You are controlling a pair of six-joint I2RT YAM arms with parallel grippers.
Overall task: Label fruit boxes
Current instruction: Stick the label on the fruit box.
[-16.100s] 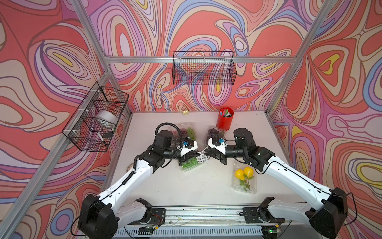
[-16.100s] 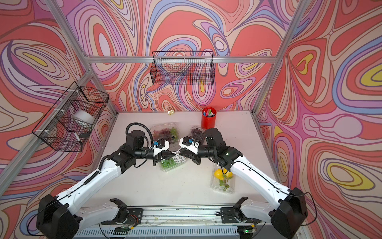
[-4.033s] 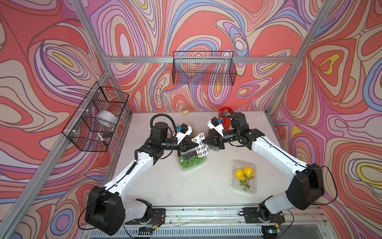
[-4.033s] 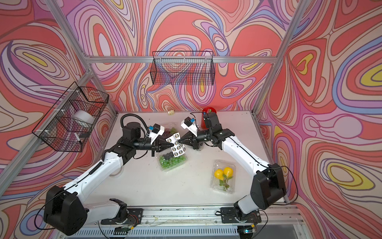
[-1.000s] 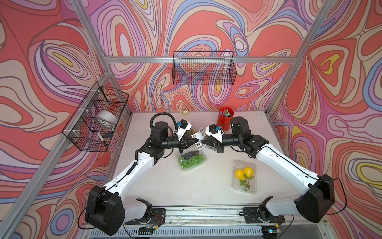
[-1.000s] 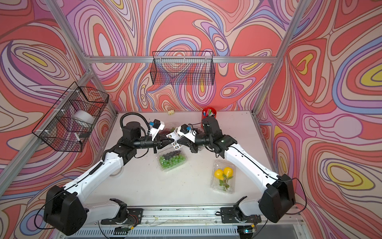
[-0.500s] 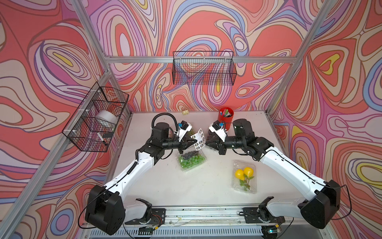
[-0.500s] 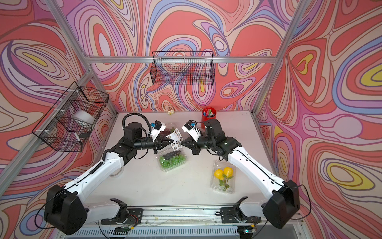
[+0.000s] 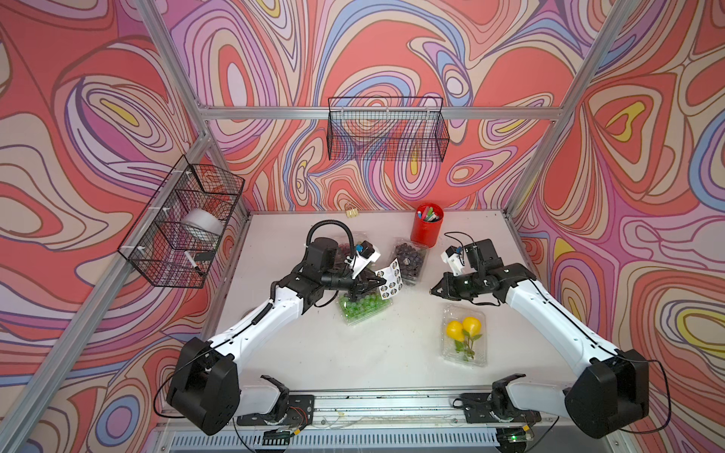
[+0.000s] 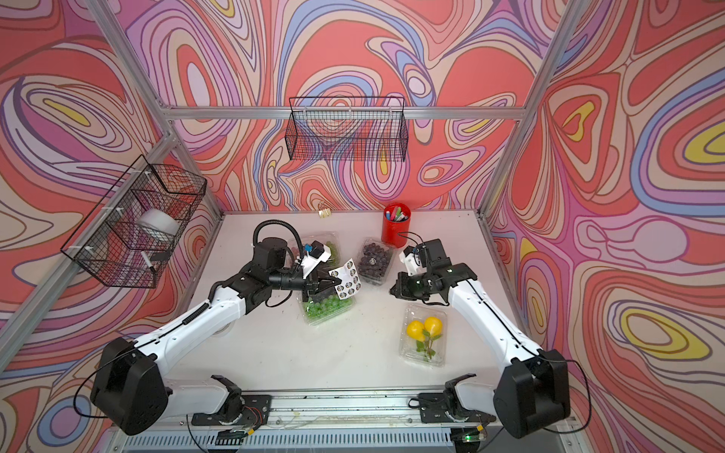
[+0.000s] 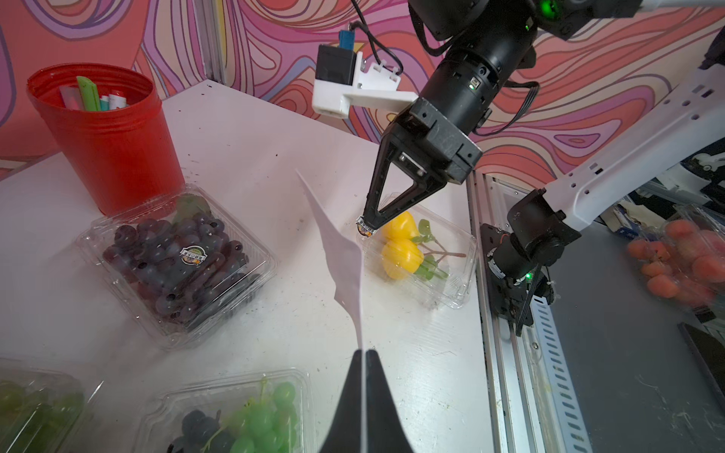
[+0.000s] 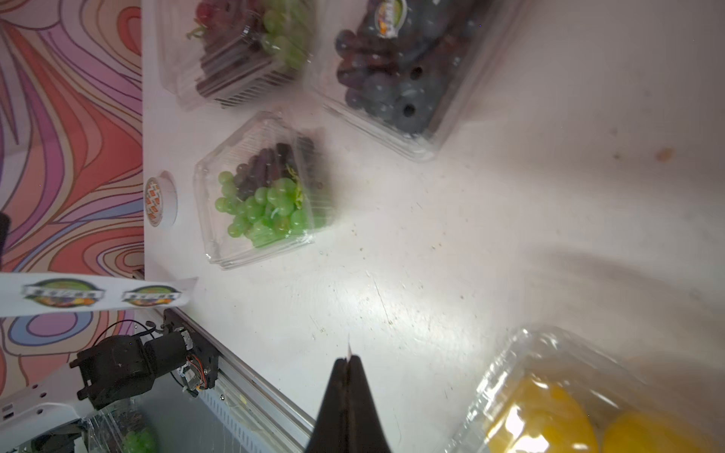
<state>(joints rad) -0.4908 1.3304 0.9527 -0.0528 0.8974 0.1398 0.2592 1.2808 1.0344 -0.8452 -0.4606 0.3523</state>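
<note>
My left gripper (image 9: 378,280) is shut on a white sticker sheet (image 9: 390,279), held upright above the green-grape box (image 9: 361,308). The left wrist view shows the sheet (image 11: 341,251) edge-on between the jaws. My right gripper (image 9: 431,292) is shut on one round sticker (image 11: 365,230) and hangs well above the far end of the yellow-fruit box (image 9: 465,339). The purple-grape box (image 9: 410,261) carries a round sticker (image 11: 193,255) on its lid. A box of red and green grapes (image 10: 314,245) sits partly hidden behind the left wrist.
A red pen cup (image 9: 427,227) stands at the back, right behind the purple-grape box. A gold binder clip (image 9: 352,212) lies by the back wall. A tape roll (image 12: 159,202) sits at the table's left edge. Wire baskets (image 9: 386,131) hang on the walls.
The right gripper has drawn away from the sticker sheet, to the right and down toward the yellow-fruit box, with a sticker in its tips. The left gripper keeps the sheet almost in place.
</note>
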